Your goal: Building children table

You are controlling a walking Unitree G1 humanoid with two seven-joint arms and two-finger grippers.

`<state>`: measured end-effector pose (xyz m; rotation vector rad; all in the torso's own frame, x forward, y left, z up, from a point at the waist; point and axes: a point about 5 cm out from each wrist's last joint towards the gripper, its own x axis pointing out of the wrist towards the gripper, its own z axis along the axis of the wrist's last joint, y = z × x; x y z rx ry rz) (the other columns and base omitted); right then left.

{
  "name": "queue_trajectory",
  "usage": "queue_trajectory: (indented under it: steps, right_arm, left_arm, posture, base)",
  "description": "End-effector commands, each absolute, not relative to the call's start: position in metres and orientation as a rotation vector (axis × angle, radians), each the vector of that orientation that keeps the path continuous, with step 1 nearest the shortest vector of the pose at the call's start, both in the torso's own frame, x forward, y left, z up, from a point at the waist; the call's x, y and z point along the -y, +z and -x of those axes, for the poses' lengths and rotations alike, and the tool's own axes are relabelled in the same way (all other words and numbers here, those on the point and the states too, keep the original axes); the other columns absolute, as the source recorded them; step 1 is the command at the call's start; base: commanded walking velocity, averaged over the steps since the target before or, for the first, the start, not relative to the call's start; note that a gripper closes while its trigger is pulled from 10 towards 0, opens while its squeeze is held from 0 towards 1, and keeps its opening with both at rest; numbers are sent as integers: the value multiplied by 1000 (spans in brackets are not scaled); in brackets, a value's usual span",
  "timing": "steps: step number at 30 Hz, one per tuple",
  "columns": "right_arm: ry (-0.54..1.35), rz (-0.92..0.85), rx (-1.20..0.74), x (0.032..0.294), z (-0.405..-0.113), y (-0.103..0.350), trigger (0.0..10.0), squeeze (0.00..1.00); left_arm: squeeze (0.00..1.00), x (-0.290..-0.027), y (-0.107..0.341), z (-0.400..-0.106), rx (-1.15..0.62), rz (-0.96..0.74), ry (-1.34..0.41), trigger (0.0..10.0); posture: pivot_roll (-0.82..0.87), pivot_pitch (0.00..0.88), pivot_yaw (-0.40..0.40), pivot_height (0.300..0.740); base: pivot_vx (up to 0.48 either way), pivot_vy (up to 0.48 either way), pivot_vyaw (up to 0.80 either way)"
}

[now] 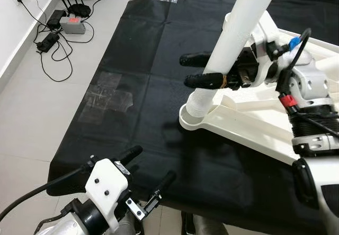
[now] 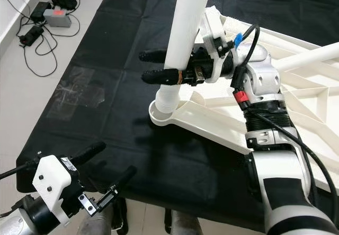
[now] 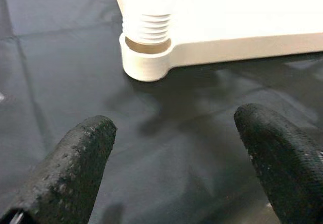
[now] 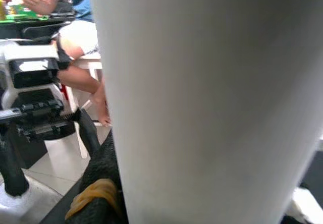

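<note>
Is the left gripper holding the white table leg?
No; the left gripper hangs open over the black mat, while the right gripper clamps the leg.

Bright, even light; soft shadows on black mat; wrist views blurred.

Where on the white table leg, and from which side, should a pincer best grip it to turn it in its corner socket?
Grip the smooth round shaft of the white table leg above its threaded end, coming in sideways, as the right pincer does: the leg stands nearly upright, so fingers can straddle it. The corner socket blocks any lower grip.
</note>
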<state>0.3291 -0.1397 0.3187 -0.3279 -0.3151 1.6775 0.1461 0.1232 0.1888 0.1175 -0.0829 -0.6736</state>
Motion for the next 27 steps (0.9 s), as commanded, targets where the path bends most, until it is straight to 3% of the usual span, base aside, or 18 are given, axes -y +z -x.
queue_trajectory:
  steps: [1, 18, 27]
  right_arm:
    - [1714, 323, 219, 132, -329, 298, 10000, 0]
    - [1803, 399, 116, 117, -326, 290, 10000, 0]
    - [1835, 321, 184, 100, -336, 311, 10000, 0]
  left_arm:
    - [0, -122, 185, -144, 70, -116, -672, 10000]
    - [0, -120, 180, -144, 86, -110, -680, 10000]
    - [0, -119, 181, -141, 97, -111, -678, 10000]
  posture:
    - [32, 353, -20, 740]
    - [24, 347, -22, 740]
    - [44, 367, -35, 740]
  base:
    - [0, 0, 0]
    - [0, 0, 0]
    - [0, 0, 0]
